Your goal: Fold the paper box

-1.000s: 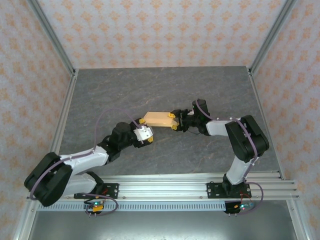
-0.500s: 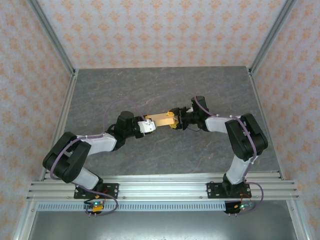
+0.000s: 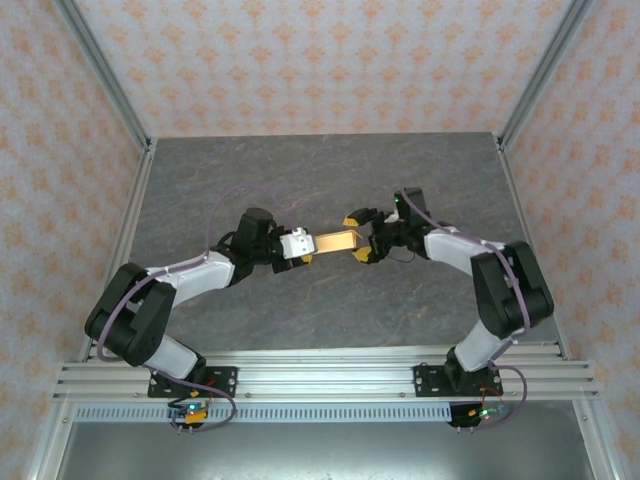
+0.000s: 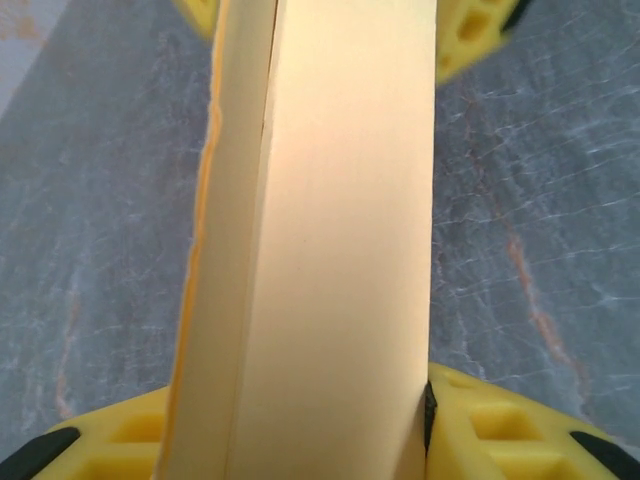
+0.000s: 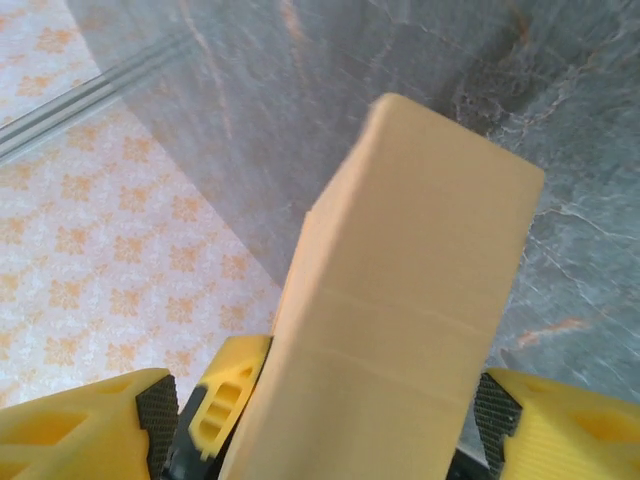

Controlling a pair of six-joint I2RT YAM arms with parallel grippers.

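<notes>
Over the middle of the desk [image 3: 250,180], a paper box [image 3: 337,241] looks nearly folded, the left gripper [image 3: 309,246] with jaws clenched on its 9 o'clock end, the right gripper [image 3: 358,237] with jaws released around its 3 o'clock end, one long flap [image 4: 235,250] seemingly not yet tucked flush

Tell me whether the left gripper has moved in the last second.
Yes. The left gripper moved away from the near rail, toward the paper box.
</notes>
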